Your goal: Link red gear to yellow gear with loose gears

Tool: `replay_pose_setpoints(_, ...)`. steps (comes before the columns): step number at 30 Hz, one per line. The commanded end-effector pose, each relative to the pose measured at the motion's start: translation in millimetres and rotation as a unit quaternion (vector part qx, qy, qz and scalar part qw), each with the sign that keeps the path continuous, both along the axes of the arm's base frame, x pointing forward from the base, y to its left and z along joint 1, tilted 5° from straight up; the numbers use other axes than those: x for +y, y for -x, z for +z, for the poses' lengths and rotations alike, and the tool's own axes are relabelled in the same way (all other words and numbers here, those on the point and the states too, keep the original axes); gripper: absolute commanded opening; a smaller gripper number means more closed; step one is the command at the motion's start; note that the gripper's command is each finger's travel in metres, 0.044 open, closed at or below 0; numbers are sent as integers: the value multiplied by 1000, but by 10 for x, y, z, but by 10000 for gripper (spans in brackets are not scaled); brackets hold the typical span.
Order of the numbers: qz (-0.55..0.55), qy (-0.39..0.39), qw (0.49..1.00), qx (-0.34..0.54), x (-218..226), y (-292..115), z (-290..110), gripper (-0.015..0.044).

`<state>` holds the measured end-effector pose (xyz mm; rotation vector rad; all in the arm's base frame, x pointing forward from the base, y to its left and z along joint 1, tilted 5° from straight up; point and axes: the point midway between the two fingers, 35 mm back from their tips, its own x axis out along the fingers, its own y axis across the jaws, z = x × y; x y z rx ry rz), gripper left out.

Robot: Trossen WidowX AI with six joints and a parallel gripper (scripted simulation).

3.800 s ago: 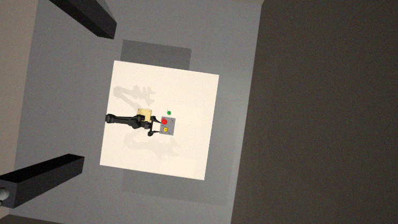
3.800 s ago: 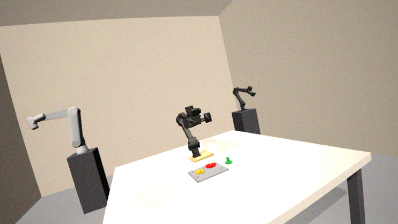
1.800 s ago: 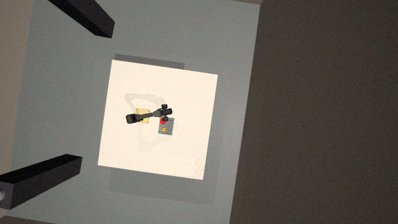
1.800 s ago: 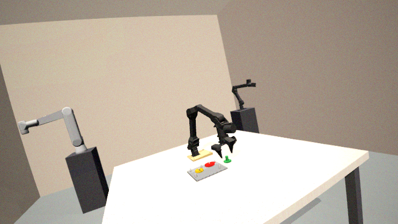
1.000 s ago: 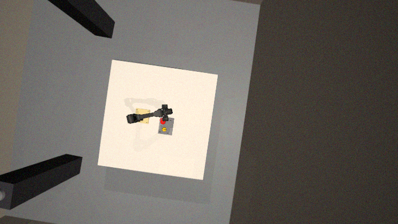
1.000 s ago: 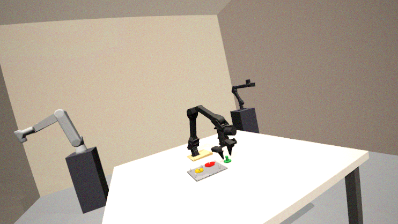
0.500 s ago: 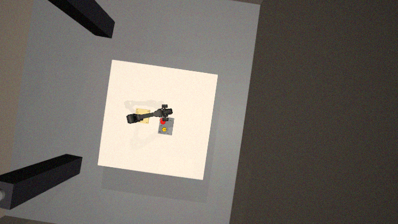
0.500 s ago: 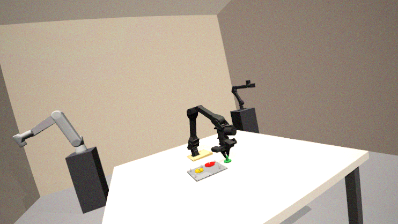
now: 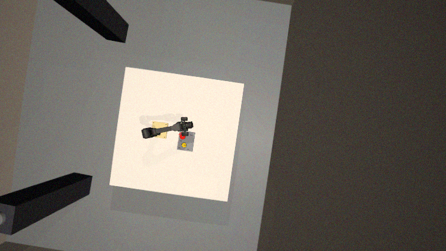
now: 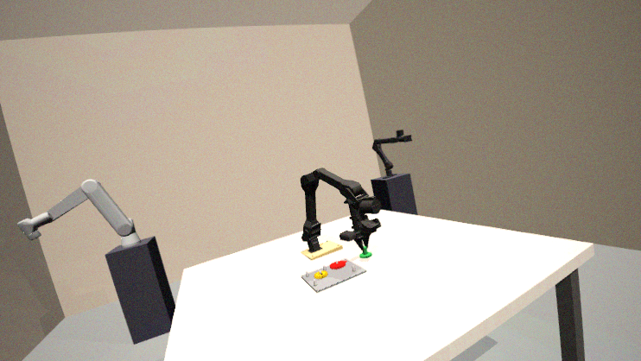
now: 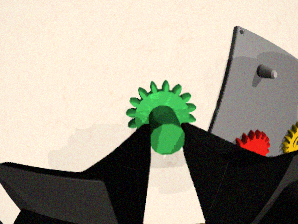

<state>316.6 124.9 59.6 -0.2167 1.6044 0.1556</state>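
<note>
A green gear (image 10: 365,255) (image 11: 162,102) with an upright round handle is held by my gripper (image 10: 364,248) (image 11: 165,129). The fingers are shut on its handle. The gear is level and seems very slightly above the table, beside the grey board (image 9: 190,146) (image 10: 329,280) (image 11: 230,90). The red gear (image 9: 181,136) (image 10: 337,264) (image 11: 254,143) sits on the board at its end nearer my gripper. The yellow gear (image 9: 184,143) (image 10: 320,274) (image 11: 291,142) sits farther along. Several empty pegs stand on the board, one of them a peg (image 11: 266,72) near a corner. The arm hides the green gear in the top view.
The arm's tan base plate (image 9: 163,132) (image 10: 332,248) is on the table behind the board. A grey arm (image 10: 105,205) and another black arm (image 10: 382,155) stand on pedestals away from the table. No other loose gear can be made out.
</note>
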Motion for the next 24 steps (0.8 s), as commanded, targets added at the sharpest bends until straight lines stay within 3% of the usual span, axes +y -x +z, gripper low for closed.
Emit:
replay_pose_setpoints(1, 0, -1, 1000, -5, 4, -33, 118, 0)
replay_pose_setpoints(24, 0, -1, 1000, -5, -4, -55, 625, 0)
